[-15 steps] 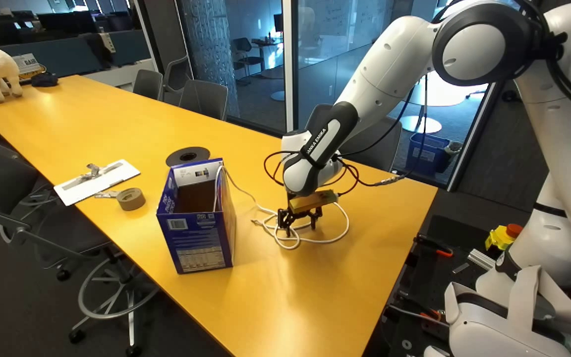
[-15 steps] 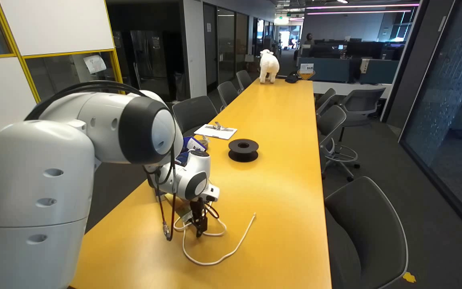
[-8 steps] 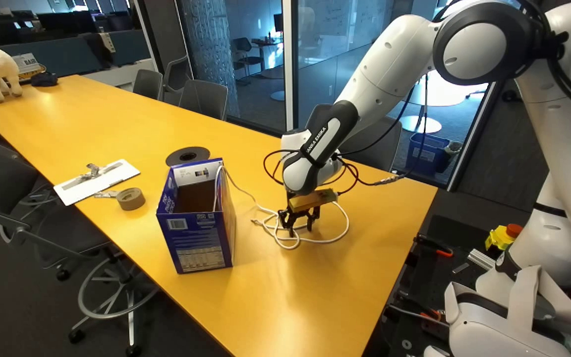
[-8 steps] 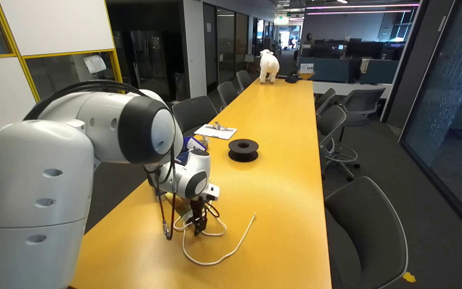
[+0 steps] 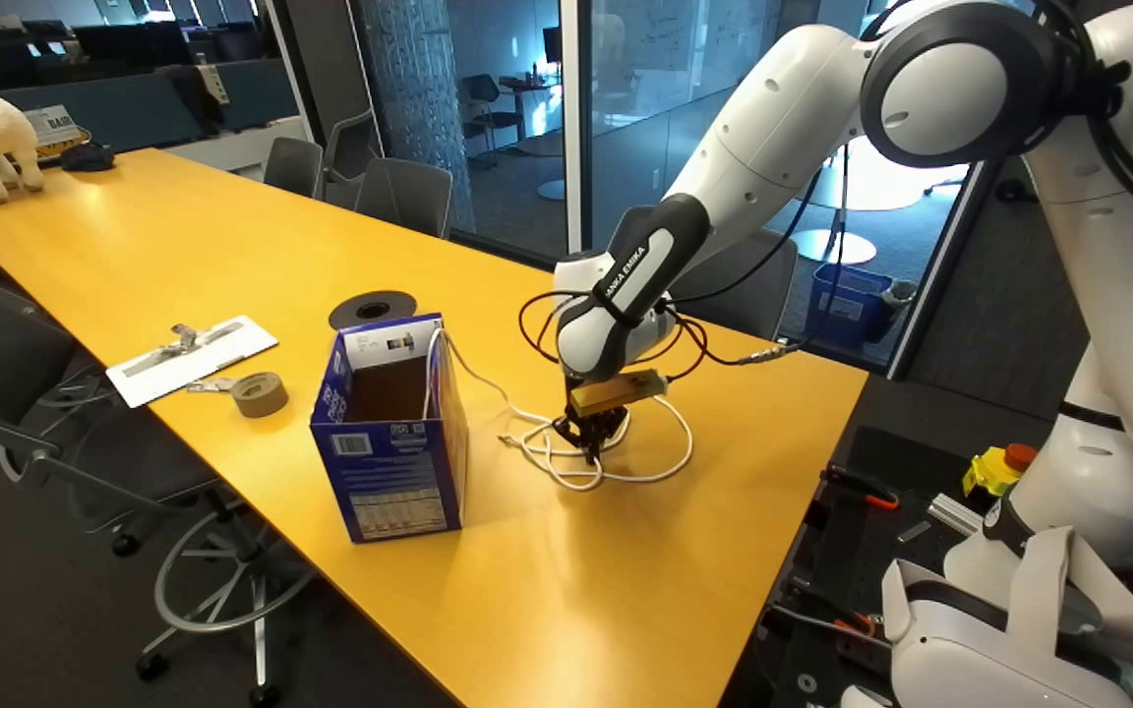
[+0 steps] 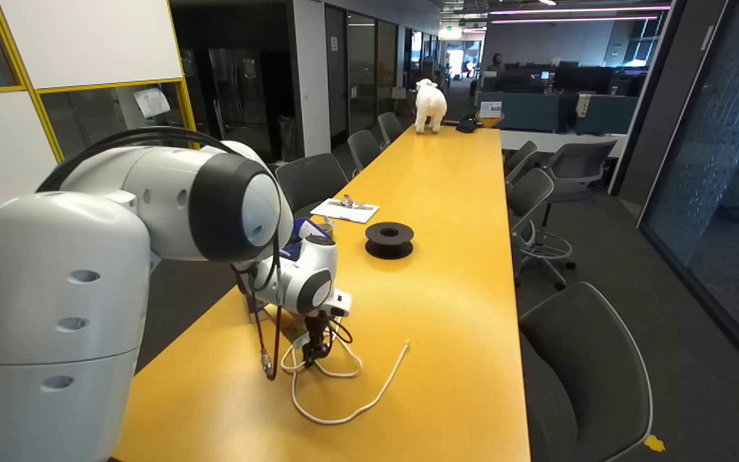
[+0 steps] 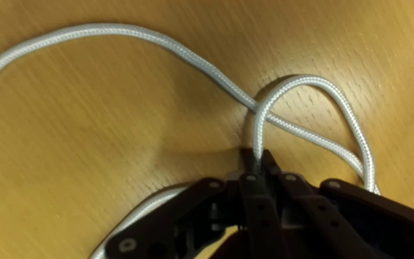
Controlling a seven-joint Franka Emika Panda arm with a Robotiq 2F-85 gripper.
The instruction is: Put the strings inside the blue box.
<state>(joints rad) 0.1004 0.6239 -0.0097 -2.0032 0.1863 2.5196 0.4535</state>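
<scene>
The strings, a white braided cord, lie in loose loops on the table to one side of the blue box. One stretch runs up over the box's rim and hangs inside. My gripper points down among the loops, its fingers shut on the cord where a small arch rises into them. In an exterior view the gripper is low over the table, beside the box and apart from it. The arm hides most of the box in an exterior view, where a free cord end lies on the table.
A black spool stands behind the box. Past the box's far side lie a roll of brown tape and a white clipboard near the table edge. A plush sheep stands at the far end.
The jaws have come together from wide apart and now pinch the cord. The gripper has shifted very slightly sideways, and the loop at its fingertips has shifted. The box has not moved.
</scene>
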